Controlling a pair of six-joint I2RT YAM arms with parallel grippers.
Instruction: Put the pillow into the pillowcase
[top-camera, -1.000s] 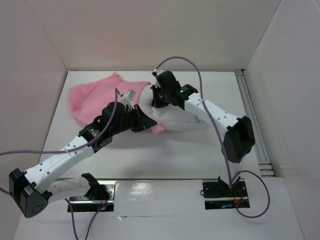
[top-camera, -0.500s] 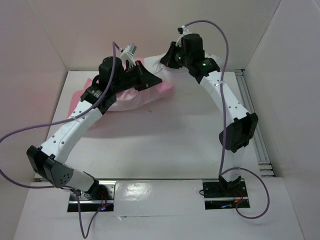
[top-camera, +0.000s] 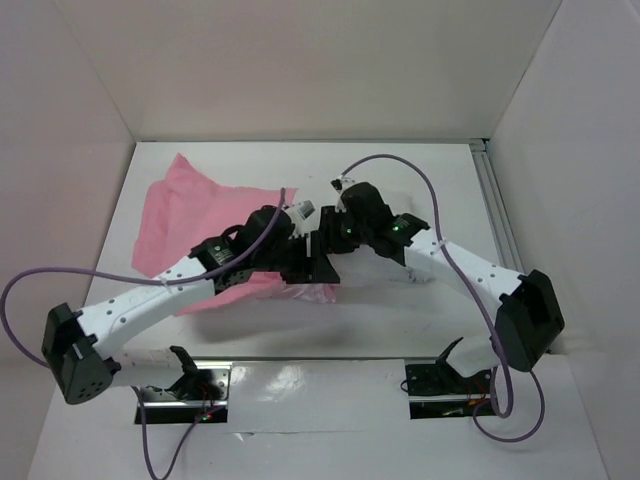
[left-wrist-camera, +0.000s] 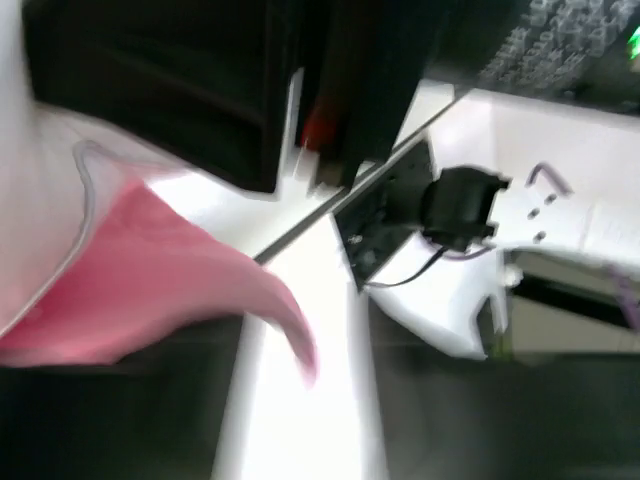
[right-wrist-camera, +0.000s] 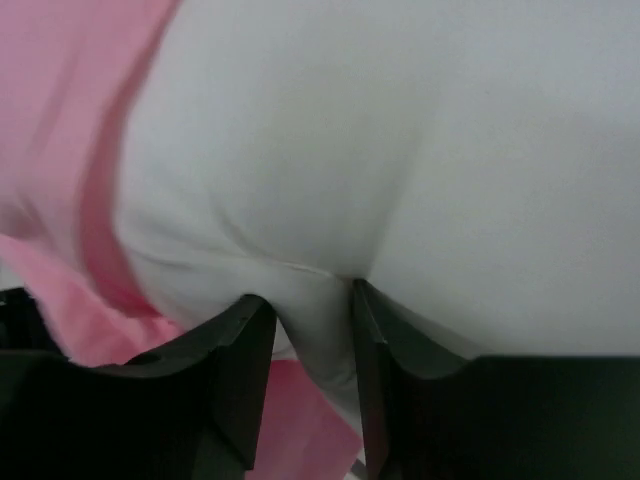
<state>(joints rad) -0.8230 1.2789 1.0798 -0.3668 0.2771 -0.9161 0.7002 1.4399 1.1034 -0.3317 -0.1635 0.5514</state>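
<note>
The pink satin pillowcase lies spread on the left half of the table, and one edge of it reaches under both grippers. The white pillow fills the right wrist view, with the pillowcase beside and under it. My right gripper has its fingers apart, and a soft fold of the pillow bulges between them. In the blurred left wrist view, my left gripper stands wide open, with only a loose pink tip of the pillowcase nearby. From above, the two grippers meet mid-table and hide the pillow.
White walls close the table at the back and on both sides. A metal rail runs along the right edge. The arm bases and their cables sit at the near edge. The right arm shows close ahead of the left wrist camera.
Both arms dropped from a raised position at the back to mid-table. The pillowcase, lifted half a second ago, now lies flat. Both grippers went from shut to fingers apart.
</note>
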